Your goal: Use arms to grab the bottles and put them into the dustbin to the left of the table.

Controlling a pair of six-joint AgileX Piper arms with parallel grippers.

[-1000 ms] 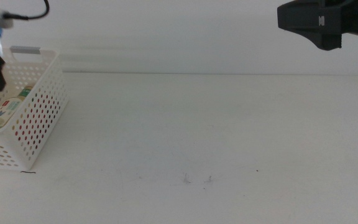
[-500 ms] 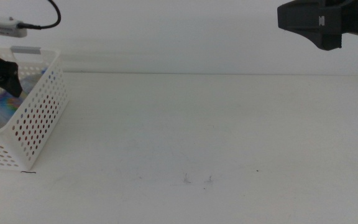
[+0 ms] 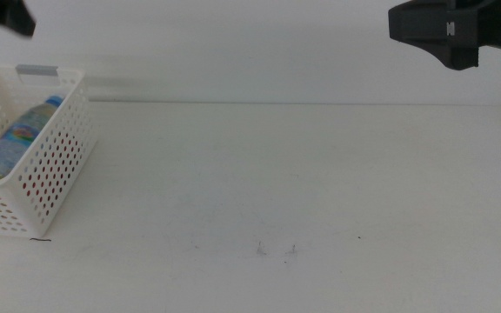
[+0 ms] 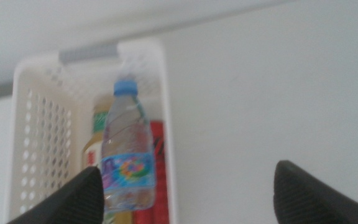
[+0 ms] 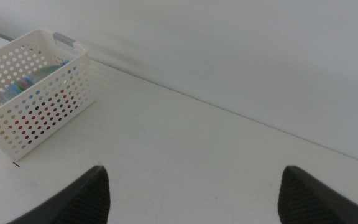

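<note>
The white perforated dustbin (image 3: 33, 165) stands at the table's (image 3: 303, 174) left end. Inside it the clear blue-capped water bottle (image 4: 127, 155) lies on top of the pale-yellow tea bottle (image 4: 97, 127) and the red can (image 4: 157, 140). My left gripper (image 4: 188, 196) hangs open and empty well above the dustbin, showing only as a dark shape at the top left corner (image 3: 7, 16) of the middle view. My right gripper (image 5: 194, 193) waits open and empty, raised high over the table's right side (image 3: 446, 30).
The dustbin's grey handle bar (image 3: 38, 70) is at its far end. A few small dark specks (image 3: 277, 251) mark the tabletop near the front. The table's far edge meets a plain white wall.
The left gripper let go of the water bottle, which now lies in the dustbin, and rose up out of the dustbin toward the top left. The right arm has not moved.
</note>
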